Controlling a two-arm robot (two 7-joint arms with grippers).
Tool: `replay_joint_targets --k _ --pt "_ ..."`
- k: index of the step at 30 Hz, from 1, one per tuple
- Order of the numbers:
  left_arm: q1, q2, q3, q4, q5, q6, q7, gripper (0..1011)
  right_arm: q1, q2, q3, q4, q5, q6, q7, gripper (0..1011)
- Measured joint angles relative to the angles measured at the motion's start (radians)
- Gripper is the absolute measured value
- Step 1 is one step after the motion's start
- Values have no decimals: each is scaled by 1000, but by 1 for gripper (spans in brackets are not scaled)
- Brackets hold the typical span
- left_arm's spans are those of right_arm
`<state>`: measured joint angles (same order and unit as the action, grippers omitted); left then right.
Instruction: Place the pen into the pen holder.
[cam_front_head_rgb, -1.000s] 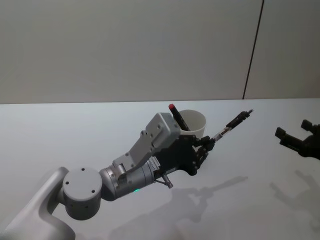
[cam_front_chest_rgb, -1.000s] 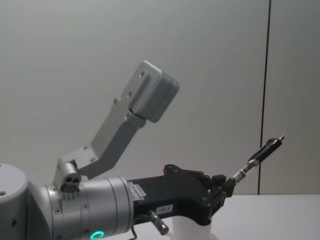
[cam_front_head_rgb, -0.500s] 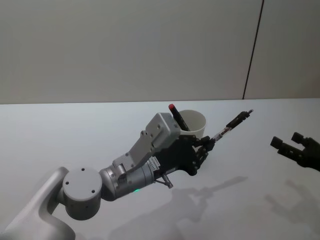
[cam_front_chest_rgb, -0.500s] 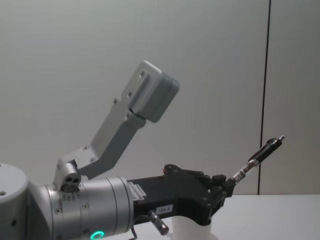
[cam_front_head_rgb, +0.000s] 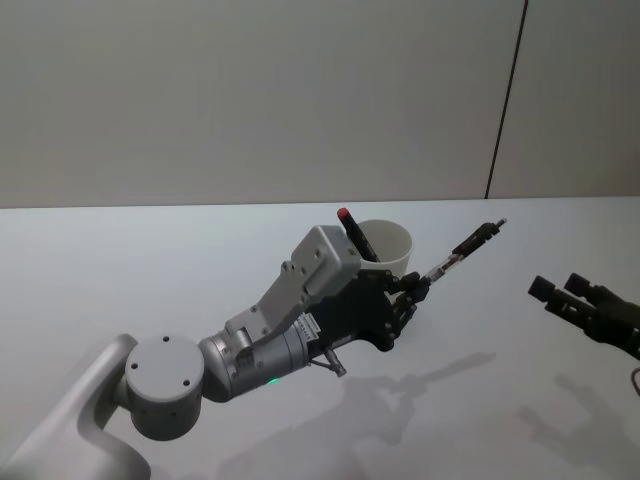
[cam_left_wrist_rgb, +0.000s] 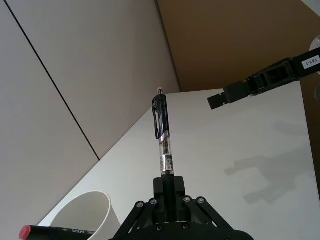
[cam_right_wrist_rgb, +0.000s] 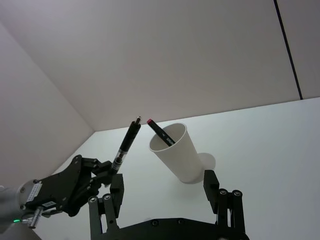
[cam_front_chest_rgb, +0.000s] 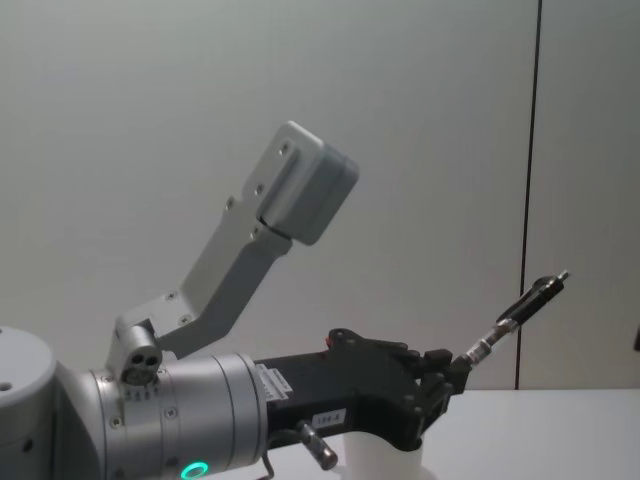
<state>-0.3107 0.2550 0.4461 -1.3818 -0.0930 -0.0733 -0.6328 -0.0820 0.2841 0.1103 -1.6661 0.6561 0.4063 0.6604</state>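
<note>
One claw moved: right claw (cam_front_head_rgb: 572, 300), fingers apart, slid left toward the pen (cam_front_head_rgb: 462, 250) clamped in left claw (cam_front_head_rgb: 412, 288) just right of the pen holder (cam_front_head_rgb: 392, 245), likely handover.

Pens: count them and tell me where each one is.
2. A black clip pen is clamped in the left gripper, angled up beside the pen holder. A red-capped pen stands inside the holder, leaning on its rim. Others could lie hidden lower in the cup.
</note>
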Motion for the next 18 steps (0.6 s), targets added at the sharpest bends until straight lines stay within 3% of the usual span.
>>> replay_joint_targets --k 18 --pt "0 0 0 0 0 0 0 125 -41 -51 -35 -88 90 27 -155 1001"
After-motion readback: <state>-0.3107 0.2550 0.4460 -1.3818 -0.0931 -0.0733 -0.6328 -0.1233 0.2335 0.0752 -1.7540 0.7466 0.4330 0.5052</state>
